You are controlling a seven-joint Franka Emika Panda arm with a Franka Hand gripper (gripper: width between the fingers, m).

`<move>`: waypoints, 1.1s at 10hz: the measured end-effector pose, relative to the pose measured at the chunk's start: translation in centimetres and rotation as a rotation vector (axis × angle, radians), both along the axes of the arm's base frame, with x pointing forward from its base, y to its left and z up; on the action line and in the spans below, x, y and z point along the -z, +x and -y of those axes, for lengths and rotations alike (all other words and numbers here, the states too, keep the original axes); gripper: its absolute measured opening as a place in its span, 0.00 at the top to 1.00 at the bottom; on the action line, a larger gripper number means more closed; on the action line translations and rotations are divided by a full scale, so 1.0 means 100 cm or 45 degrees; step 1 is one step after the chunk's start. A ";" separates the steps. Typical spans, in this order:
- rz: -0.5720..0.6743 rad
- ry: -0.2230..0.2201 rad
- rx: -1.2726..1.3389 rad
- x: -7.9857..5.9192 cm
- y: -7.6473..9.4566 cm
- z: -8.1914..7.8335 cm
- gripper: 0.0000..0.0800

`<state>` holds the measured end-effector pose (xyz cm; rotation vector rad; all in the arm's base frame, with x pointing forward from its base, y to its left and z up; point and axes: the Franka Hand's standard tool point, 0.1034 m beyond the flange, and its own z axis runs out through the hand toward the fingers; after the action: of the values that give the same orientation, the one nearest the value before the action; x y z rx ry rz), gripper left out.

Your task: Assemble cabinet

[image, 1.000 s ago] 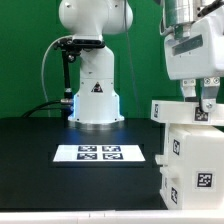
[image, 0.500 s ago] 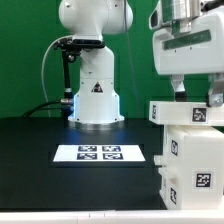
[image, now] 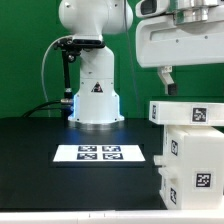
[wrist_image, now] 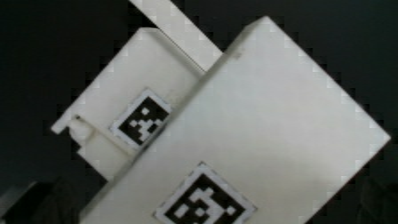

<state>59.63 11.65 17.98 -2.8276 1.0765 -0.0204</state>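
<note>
Cabinet (image: 190,150): white box-shaped body at the exterior view's right, nearest the camera, standing on the black worktop (image: 40,150); a flat white panel lies across its top, overhanging slightly toward the exterior view's left.
Cabinet tags: small black-and-white square tags on the front faces and on the top panel; patterns only, no readable letters.
Cabinet, wrist view (wrist_image: 231,130): two flat white panels seen from above against black, each bearing one square tag.
Marker board (image: 100,154): thin white sheet flat on the worktop, just beside the cabinet on the exterior view's left, printed with four black square markers.
Tool (image: 197,79): above the cabinet, apart from it; fingers (image: 166,78) spread wide, holding nothing.
Robot base (image: 95,95): white pedestal behind the marker board, carrying a small black triangular warning symbol; blue light at its foot; black cable looping at its side.
Backdrop (image: 25,50): plain green wall, farthest.
</note>
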 end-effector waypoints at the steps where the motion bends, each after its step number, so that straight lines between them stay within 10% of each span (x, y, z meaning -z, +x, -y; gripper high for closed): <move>1: 0.036 -0.031 -0.292 -0.001 0.001 0.001 0.00; 11: 0.074 -0.201 -1.857 0.000 -0.003 -0.010 0.00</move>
<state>59.36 12.66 17.98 -2.9505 -1.1353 -0.0530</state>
